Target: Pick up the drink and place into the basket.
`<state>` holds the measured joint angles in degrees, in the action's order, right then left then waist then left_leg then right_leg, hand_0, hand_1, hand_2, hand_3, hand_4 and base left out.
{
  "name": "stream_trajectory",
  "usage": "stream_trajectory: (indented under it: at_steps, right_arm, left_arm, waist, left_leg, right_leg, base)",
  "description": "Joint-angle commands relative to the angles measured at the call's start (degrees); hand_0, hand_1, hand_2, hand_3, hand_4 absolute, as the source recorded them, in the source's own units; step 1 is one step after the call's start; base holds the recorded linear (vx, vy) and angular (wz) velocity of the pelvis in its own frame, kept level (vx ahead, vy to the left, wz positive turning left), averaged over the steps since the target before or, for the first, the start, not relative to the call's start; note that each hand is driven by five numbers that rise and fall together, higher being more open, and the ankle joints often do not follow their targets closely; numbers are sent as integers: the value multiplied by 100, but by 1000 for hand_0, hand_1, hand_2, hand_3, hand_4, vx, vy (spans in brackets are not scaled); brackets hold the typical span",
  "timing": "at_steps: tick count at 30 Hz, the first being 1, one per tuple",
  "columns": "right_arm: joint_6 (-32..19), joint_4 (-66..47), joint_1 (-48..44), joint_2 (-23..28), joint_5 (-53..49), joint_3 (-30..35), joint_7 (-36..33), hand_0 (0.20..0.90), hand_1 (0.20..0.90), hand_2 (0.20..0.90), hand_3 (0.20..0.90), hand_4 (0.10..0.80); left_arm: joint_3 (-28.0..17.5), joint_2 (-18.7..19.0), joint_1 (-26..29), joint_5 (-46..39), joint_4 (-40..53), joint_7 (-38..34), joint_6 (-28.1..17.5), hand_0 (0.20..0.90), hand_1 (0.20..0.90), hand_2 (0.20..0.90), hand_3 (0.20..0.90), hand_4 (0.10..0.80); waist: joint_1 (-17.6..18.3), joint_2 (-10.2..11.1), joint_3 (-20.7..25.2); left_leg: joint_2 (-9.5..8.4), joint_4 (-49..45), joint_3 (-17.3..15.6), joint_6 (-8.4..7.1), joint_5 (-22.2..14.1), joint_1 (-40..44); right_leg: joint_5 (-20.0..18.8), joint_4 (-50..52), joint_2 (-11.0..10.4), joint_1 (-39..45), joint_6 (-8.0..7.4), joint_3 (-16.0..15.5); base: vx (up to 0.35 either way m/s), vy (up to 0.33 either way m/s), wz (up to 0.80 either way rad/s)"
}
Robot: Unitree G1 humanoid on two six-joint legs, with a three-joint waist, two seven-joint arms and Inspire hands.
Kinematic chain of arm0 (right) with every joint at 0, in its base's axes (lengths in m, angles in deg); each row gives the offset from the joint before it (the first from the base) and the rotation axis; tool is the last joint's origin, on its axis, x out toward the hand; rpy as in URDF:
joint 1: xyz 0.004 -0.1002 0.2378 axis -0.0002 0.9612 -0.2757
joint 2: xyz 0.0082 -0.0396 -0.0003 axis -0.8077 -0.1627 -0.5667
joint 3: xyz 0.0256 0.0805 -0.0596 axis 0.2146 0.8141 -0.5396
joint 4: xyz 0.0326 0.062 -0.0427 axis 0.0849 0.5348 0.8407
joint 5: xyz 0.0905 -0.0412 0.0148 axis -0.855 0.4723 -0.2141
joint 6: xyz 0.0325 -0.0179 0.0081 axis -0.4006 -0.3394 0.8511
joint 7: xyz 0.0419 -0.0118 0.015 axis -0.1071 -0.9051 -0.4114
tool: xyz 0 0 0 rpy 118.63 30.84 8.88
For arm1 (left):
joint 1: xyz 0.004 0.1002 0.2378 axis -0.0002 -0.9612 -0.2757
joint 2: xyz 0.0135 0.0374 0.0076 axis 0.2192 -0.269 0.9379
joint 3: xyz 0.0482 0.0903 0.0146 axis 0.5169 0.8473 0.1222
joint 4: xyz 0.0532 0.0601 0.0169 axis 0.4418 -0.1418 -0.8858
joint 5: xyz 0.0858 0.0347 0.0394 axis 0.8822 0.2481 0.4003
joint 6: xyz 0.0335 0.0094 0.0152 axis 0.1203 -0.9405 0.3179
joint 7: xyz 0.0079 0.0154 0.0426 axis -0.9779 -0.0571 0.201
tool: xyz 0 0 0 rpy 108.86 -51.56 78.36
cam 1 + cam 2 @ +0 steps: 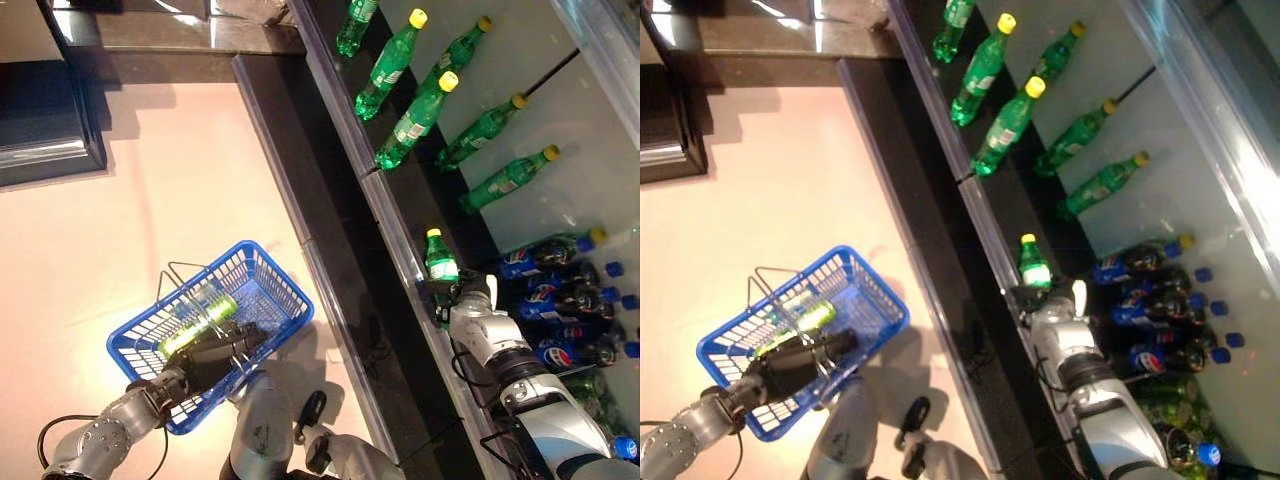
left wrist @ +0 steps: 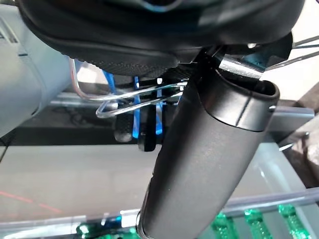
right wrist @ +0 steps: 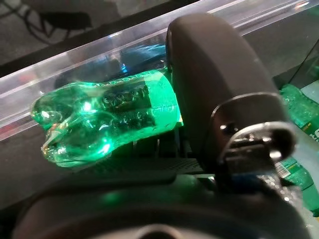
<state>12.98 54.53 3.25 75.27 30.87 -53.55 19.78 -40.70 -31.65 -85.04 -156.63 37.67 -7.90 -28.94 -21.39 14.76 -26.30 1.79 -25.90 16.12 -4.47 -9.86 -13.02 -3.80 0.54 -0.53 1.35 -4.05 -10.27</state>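
Note:
My right hand (image 1: 462, 300) is open around a green drink bottle with a yellow cap (image 1: 440, 258) at the front edge of the shelf. In the right wrist view the bottle's green base (image 3: 107, 119) sticks out past the thumb (image 3: 219, 94), which is held straight across it. My left hand (image 1: 215, 357) holds the blue wire-handled basket (image 1: 275, 290) over the pale floor at the lower left. Its fingers are curled round the metal handles (image 2: 134, 97). A green drink bottle (image 1: 198, 322) lies inside the basket.
Several green bottles (image 1: 415, 120) stand on the glass shelf at the upper right. Dark bottles with blue caps (image 1: 560, 300) are packed beside my right arm. A dark ledge (image 1: 330, 250) runs between floor and shelf. A dark cabinet (image 1: 45, 110) stands upper left.

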Motion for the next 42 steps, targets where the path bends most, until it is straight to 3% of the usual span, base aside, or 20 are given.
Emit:
stream_trajectory:
  at_steps: [1,7,16,23,30,35,42]
  right_arm:
    - [-156,-507,124,402,487,25,-127,300,300,300,200,100]
    - [-403,-1038,417,379,769,304,-265,300,300,300,200,100]
    - [-792,-2641,1075,268,2165,833,-343,300,300,300,200,100]
    - [-852,-3843,1181,530,3036,1115,175,300,300,300,200,100]
    - [-956,-4571,1547,256,2674,804,736,300,300,300,200,100]
    - [-1209,-4816,1898,-145,2449,297,901,300,300,300,200,100]
    - [-1327,-4799,1992,-307,2196,-256,1050,300,300,300,200,100]
  left_arm:
    - [-233,-523,157,-398,1705,939,-210,300,300,300,200,100]
    - [-269,-759,-34,-293,1822,934,-199,300,300,300,200,100]
    - [-226,-1181,-328,-224,2174,833,-315,300,300,300,200,100]
    - [-51,-1366,-425,-378,2403,679,-357,300,300,300,200,100]
    - [378,-1659,-427,-287,2642,884,-241,300,300,300,200,100]
    - [860,-1869,-286,-410,2936,992,-434,300,300,300,200,100]
    - [1417,-2060,-36,-674,3153,1086,-544,300,300,300,200,100]
  waist:
    - [223,-341,956]
    - [306,-327,1184]
    - [499,-416,1429]
    - [628,-557,1630]
    - [706,-741,1756]
    - [781,-949,1808]
    - [845,-1156,1883]
  left_leg:
    - [-218,2975,-212,865,1118,1632]
    - [-215,2976,-196,861,1176,1737]
    - [-197,3023,-212,865,1227,1967]
    - [-216,3018,-228,848,1239,2093]
    - [-253,2975,-228,817,1246,2145]
    - [-296,2906,-247,793,1250,2122]
    - [-343,2841,-278,744,1262,2071]
  right_leg:
    - [127,579,189,-62,-230,-52]
    - [95,536,202,35,-205,-18]
    - [148,505,204,273,-167,35]
    - [241,530,172,442,-129,55]
    - [351,591,93,579,-90,36]
    - [450,676,9,612,-66,3]
    - [540,752,-113,612,-68,-104]
  base:
    - [0,0,0]
    - [-17,7,-2]
    - [-51,34,-5]
    - [-27,62,-8]
    - [-18,87,2]
    - [-25,110,3]
    - [-18,109,3]
